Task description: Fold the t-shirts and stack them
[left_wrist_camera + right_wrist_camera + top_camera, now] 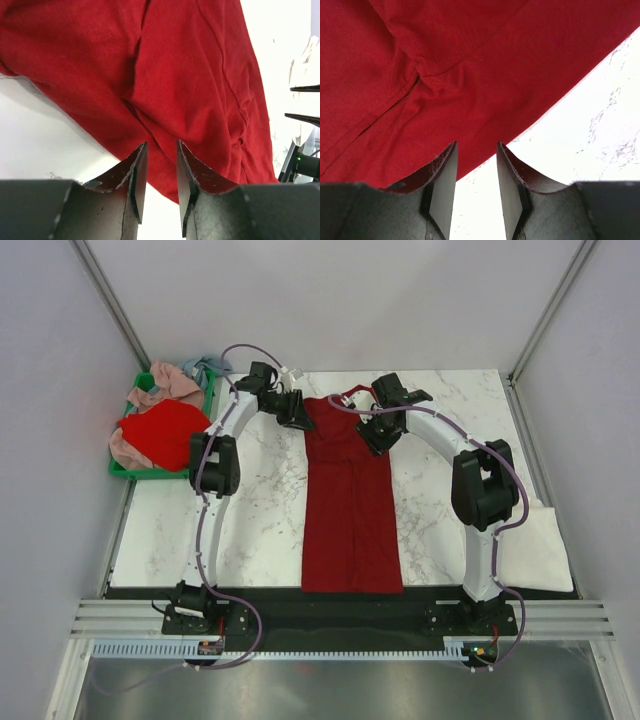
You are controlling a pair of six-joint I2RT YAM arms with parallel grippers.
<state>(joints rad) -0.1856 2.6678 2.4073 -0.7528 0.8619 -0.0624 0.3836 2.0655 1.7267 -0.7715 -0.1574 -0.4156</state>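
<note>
At the far left corner of the surface [250,520] a green crate [122,471] holds a heap of shirts: a bright red shirt [160,435], a pink shirt [172,383] and a pale blue shirt [206,365]. Next comes the left hand [293,410], part open with nothing between its fingers, its tips at the left edge of the dark red shirt [350,510]. That shirt lies flat in the middle of the surface, narrowed into a long strip whose long axis runs from the near edge to the far edge. The right hand [379,435] sits at the strip's right edge, also part open and empty, with bare surface showing in its gap. Both hands are at the strip's far end, one on each side and about equally near. I judge the next move to be gripping that end and bringing it toward the near edge. A folded white shirt [540,540] rests at the right edge
</note>
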